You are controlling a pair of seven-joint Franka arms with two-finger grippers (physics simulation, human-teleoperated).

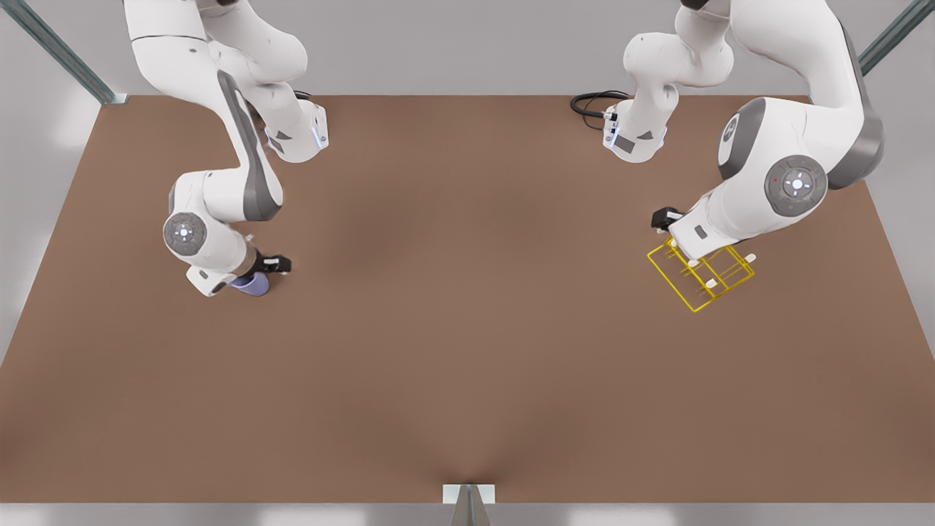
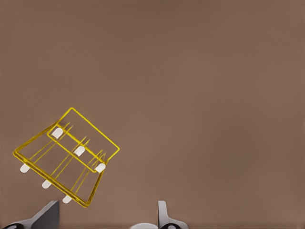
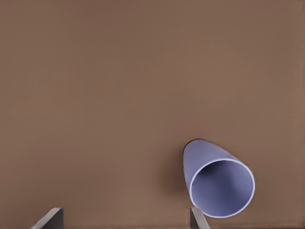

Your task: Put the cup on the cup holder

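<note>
The cup (image 3: pixel 217 179), a lavender-blue tumbler, stands upright on the brown table, open mouth toward the camera. My right gripper (image 3: pixel 124 222) hovers open above the table, and the cup stands just off one fingertip (image 3: pixel 195 217), outside the gap. In the front view this arm is on the left, its hand partly covering the cup (image 1: pixel 252 285). The cup holder (image 2: pixel 66 157), a yellow wire rack with white-tipped pegs, rests on the table. My left gripper (image 2: pixel 105 220) hangs open beside and above it, holding nothing. In the front view this arm overlaps the cup holder (image 1: pixel 701 274) on the right.
The brown table (image 1: pixel 467 329) stretches wide between the two arms. Both arm bases stand at the far edge, with a black cable (image 1: pixel 595 102) near the one on the front view's right. Metal frame posts stand at the corners.
</note>
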